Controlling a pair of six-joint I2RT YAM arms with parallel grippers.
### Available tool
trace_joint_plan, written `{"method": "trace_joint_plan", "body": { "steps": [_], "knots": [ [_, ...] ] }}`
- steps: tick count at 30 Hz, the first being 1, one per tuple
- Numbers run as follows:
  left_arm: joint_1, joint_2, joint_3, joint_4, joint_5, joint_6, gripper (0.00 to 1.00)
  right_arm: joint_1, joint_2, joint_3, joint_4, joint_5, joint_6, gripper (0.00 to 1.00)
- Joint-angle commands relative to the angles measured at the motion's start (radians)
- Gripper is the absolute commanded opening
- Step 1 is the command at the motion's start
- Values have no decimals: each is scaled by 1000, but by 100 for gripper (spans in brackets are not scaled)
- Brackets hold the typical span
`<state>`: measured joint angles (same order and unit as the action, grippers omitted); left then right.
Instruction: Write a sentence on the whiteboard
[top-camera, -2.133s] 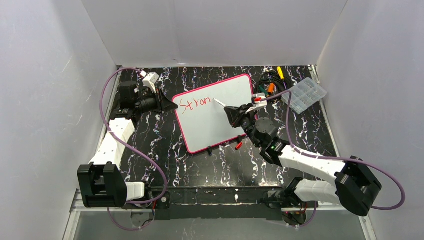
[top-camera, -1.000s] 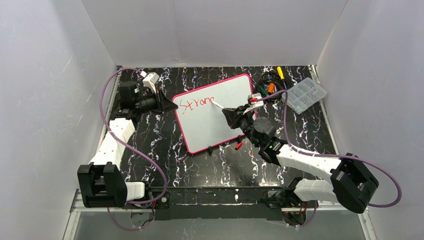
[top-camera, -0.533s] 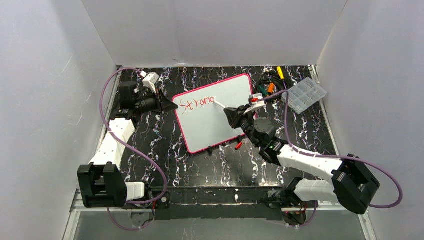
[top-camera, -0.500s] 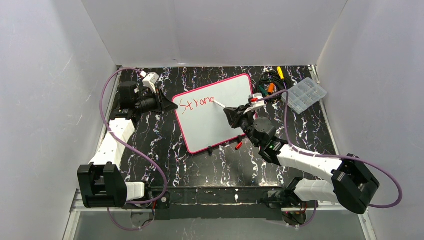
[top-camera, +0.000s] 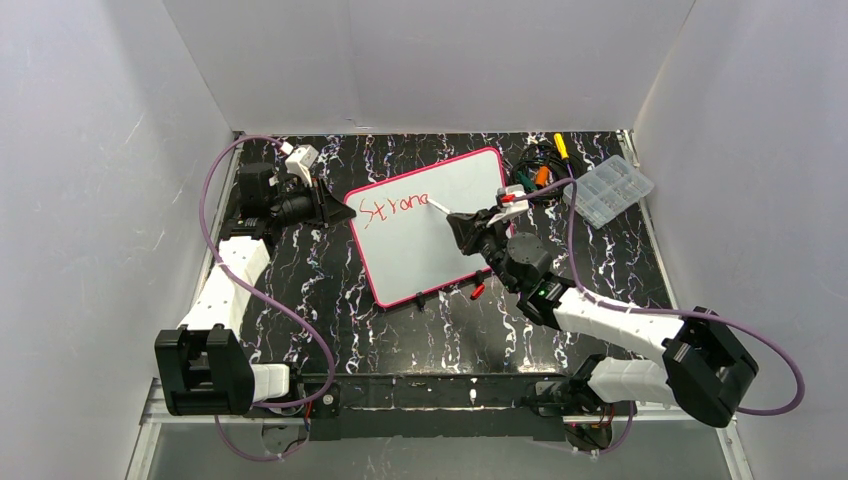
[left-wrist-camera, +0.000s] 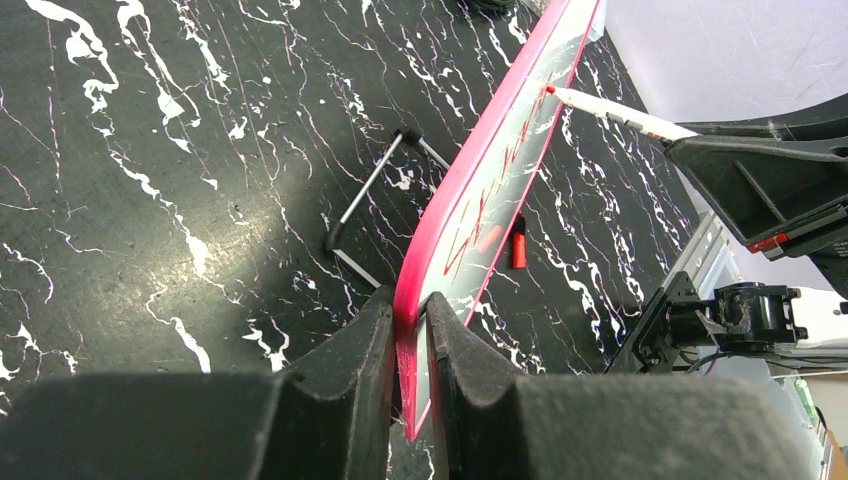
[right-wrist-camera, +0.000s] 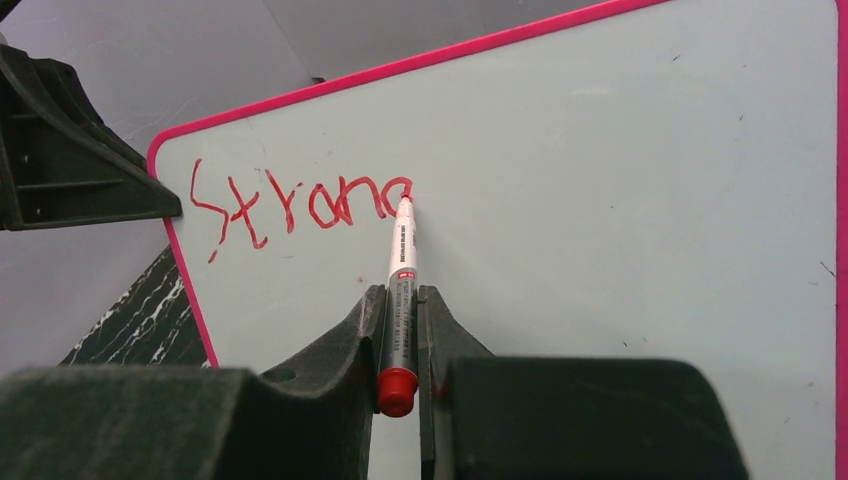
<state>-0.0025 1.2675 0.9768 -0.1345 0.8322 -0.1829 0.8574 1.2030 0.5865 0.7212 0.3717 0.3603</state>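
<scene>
Right pincer tight around marker on whiteboard, left pincer tight on its edge; compartment box apart.

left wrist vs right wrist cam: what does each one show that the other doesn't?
Left wrist only: the whiteboard edge-on, its rim pinched in the left gripper. A black wire bracket and a small red cap-like piece lie on the table.
Right wrist only: the board's face, with the red writing legible as "Stron" plus an unfinished letter. The marker is clamped in the right gripper.
Both: the board, the marker with its tip at the board, and part of the opposite gripper.
</scene>
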Motion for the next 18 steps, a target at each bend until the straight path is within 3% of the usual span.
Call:
{"method": "trace_joint_plan", "body": {
  "steps": [1, 18],
  "knots": [
    [-11, -31, -7, -24, 24, 12, 0, -6, -40, -23, -11, 17, 9, 1],
    [-10, -30, -7, -23, 25, 10, 0, 1, -39, -40, -6, -65, 54, 1]
  ]
}}
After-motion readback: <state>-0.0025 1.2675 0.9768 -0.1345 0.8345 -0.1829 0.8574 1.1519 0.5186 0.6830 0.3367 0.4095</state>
